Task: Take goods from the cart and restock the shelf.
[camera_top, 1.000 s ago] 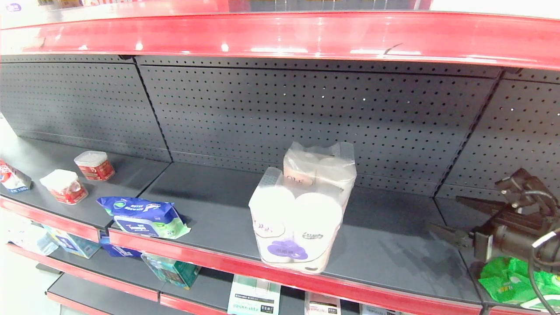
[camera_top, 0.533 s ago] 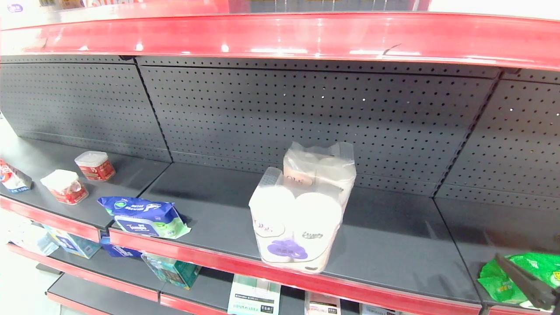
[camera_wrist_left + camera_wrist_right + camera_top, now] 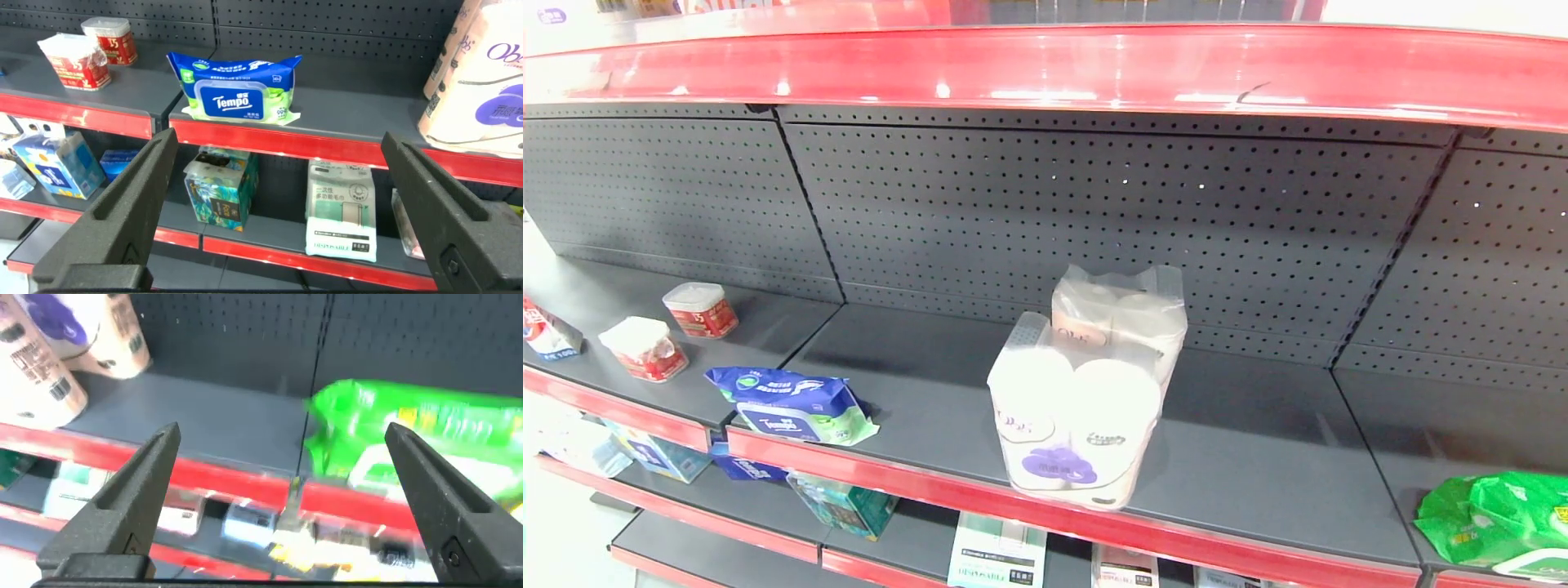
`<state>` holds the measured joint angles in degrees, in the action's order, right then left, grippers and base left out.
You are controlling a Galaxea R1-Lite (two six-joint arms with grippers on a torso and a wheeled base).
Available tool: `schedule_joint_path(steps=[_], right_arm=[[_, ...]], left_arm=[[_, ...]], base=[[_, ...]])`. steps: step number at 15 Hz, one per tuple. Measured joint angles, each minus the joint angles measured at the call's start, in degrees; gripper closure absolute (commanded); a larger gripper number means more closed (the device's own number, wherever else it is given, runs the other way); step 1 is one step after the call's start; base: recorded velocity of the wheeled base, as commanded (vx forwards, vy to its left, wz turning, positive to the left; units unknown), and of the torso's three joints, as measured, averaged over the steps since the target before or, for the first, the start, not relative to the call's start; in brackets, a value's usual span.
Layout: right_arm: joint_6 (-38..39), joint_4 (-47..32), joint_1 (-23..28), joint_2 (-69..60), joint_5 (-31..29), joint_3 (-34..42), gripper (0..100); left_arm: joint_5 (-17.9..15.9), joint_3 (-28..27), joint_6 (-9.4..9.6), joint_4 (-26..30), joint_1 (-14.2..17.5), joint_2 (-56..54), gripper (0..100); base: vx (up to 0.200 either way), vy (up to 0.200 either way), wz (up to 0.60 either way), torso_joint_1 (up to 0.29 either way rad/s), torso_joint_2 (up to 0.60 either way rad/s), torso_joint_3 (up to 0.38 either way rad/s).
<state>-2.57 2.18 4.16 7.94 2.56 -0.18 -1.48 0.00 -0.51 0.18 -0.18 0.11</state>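
The dark shelf [image 3: 1258, 441] has a red front lip. Two clear packs of toilet rolls stand at its middle, one [image 3: 1074, 416] at the lip and one [image 3: 1123, 314] behind it. A green wipes pack [image 3: 1494, 518] lies at the far right near the edge. My right gripper [image 3: 282, 429] is open and holds nothing, in front of the shelf lip, with the green wipes pack [image 3: 417, 433] just beyond its fingers. My left gripper [image 3: 278, 139] is open with nothing in it, facing the shelf front below a blue wipes pack [image 3: 234, 86].
A blue wipes pack [image 3: 788, 404] and two red tubs [image 3: 700, 309] sit on the left part of the shelf. Boxes and packs [image 3: 219, 186] fill the lower shelf. A red shelf edge [image 3: 1045, 69] overhangs above. Bare shelf lies between the rolls and the green pack.
My right gripper has drawn back from the right end of the shelf and left the head view. The green pack stays on the shelf, now uncovered.
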Motion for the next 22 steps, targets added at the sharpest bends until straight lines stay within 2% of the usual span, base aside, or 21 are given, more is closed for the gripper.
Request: schedule_joint_path(steps=[3, 6, 8, 19, 22], right_arm=[[0.41, -1.91, -0.96, -2.04, 1.29, 0.13, 0], [0.96, -1.91, -5.25, -3.97, 1.27, 0.18, 0], [2.41, -1.91, -4.57, -6.34, -2.78, 0.18, 0], [2.84, -1.96, -4.23, -8.01, -2.24, 0.18, 0], [2.82, -1.96, -4.23, -8.01, -2.16, 0.18, 0]], left_arm=[[-0.02, 0.0, 0.02, 0.0, 0.0, 0.0, 0], [-0.02, 0.0, 0.07, -0.02, 0.02, 0.0, 0], [0.0, 0.0, 0.09, 0.0, 0.0, 0.0, 0], [0.0, 0.0, 0.11, 0.0, 0.0, 0.0, 0], [0.0, 0.0, 0.09, 0.0, 0.02, 0.0, 0]], base=[[0.0, 0.0, 0.0, 0.0, 0.0, 0.0], [0.0, 0.0, 0.0, 0.0, 0.0, 0.0], [0.0, 0.0, 0.0, 0.0, 0.0, 0.0], [0.0, 0.0, 0.0, 0.0, 0.0, 0.0], [0.0, 0.0, -0.6, -0.002, 0.0, 0.005]])
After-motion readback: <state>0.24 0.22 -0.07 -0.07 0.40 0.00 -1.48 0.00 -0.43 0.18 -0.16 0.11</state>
